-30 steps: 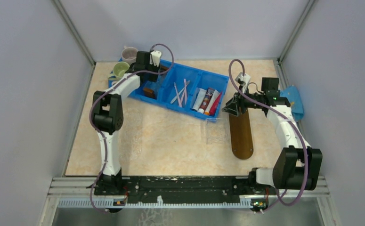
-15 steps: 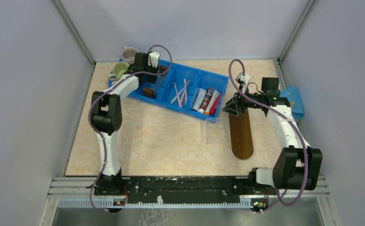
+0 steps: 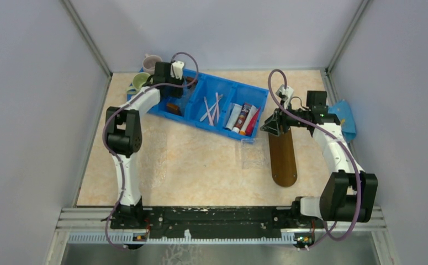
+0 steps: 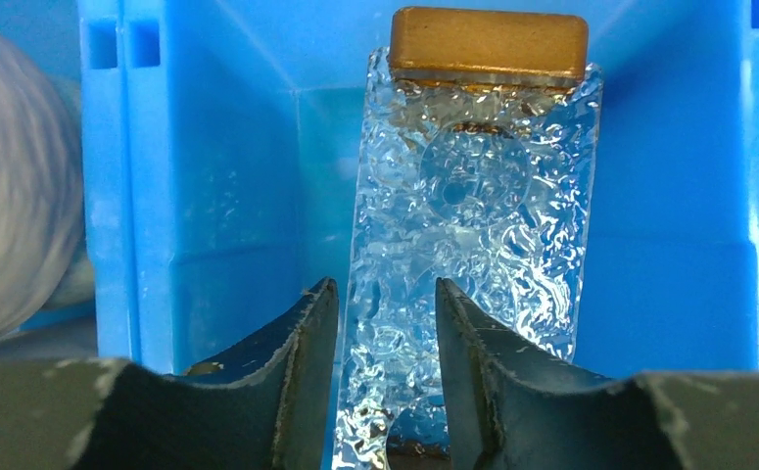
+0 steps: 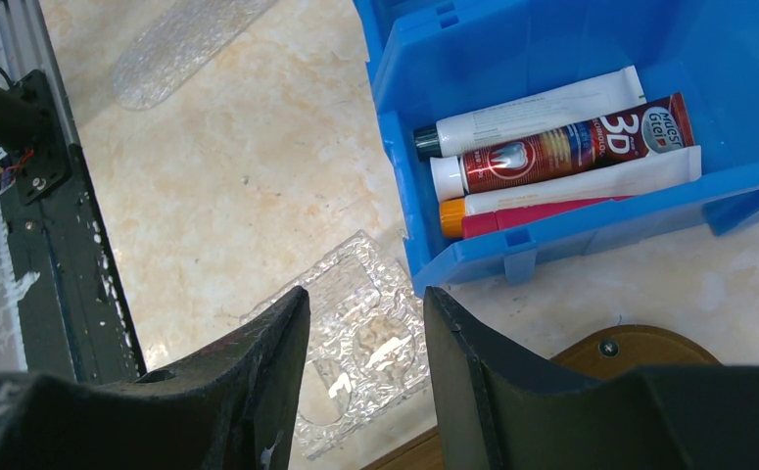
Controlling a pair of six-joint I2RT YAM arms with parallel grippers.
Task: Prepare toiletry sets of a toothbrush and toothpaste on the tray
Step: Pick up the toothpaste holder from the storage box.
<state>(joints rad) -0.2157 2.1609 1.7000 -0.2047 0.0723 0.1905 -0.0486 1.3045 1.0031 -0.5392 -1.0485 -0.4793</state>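
The left gripper (image 4: pixel 383 313) is seen partly opened, its two fingers parted by a narrow gap with nothing clamped between them. It is held over the end compartment of the blue bin (image 4: pixel 209 196). Straight ahead of its fingertips a clear crinkled plastic sheet (image 4: pixel 473 215) is seen, and a small brown block (image 4: pixel 490 44) sits at the far end of that sheet. Whether the sheet is touched by the fingers cannot be told. Further out to this gripper's right, in the bin's middle compartment, the pale toothbrushes (image 3: pixel 211 109) are laid loosely together. The right gripper (image 5: pixel 363 304) is likewise held open, its fingers spread a little and nothing gripped. Directly below its fingertips a clear dimpled plastic piece (image 5: pixel 355 343) is laid flat on the table (image 5: pixel 218 196). Just beyond the fingertips, in the bin compartment nearest this gripper, the toothpaste tubes (image 5: pixel 561 137) are packed side by side: a white one with a dark cap, a red one with a white cap, a white one with an orange cap and a pink one at the near wall. The tray (image 3: pixel 283 157) is found on the table under and behind the right gripper, its rounded far end beside the dimpled piece and its length stretched back toward the arm bases.
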